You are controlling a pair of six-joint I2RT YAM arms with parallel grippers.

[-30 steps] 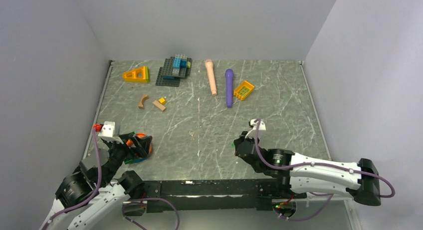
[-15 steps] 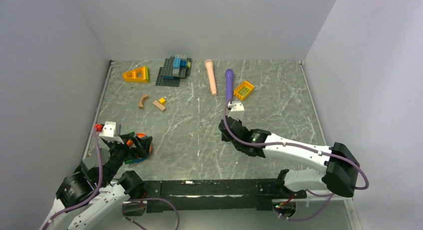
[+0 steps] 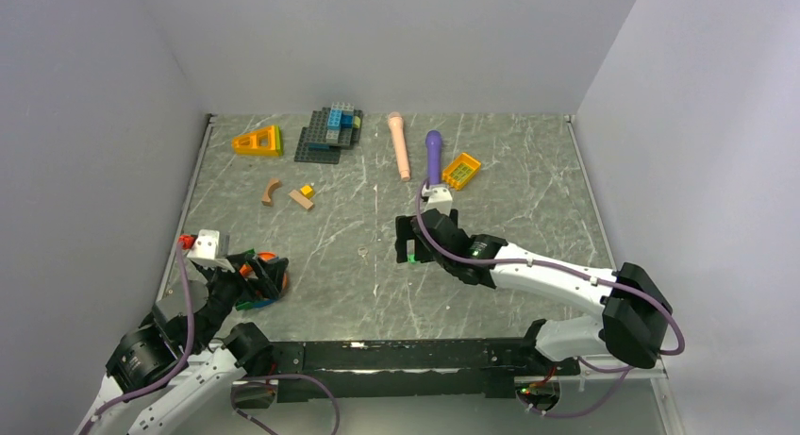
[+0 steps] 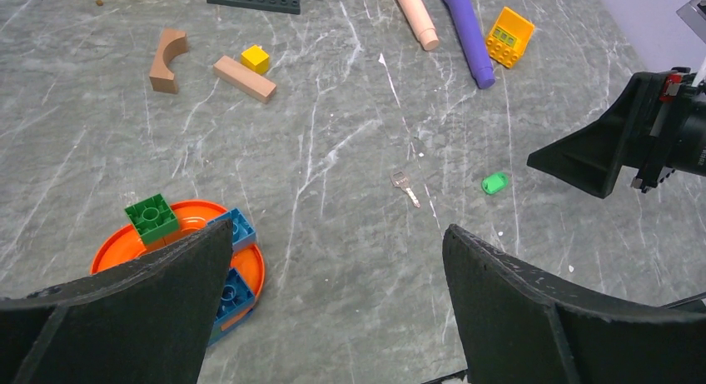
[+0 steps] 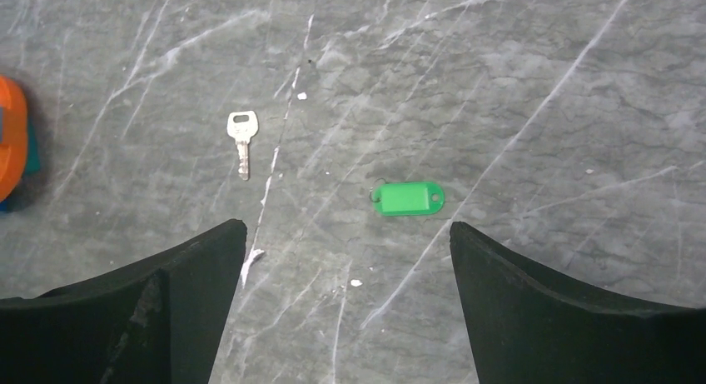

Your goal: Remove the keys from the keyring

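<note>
Your left gripper (image 4: 337, 317) is spread wide beside the orange plate (image 4: 108, 249) of blocks. Further out, your right gripper (image 5: 345, 317), fingers apart and empty, hangs above the unlabelled green plastic tag. The tag lies apart from the flat silver key on the marbled grey table (image 5: 541, 109). Beyond lies a purple stick (image 3: 433, 152).
</note>
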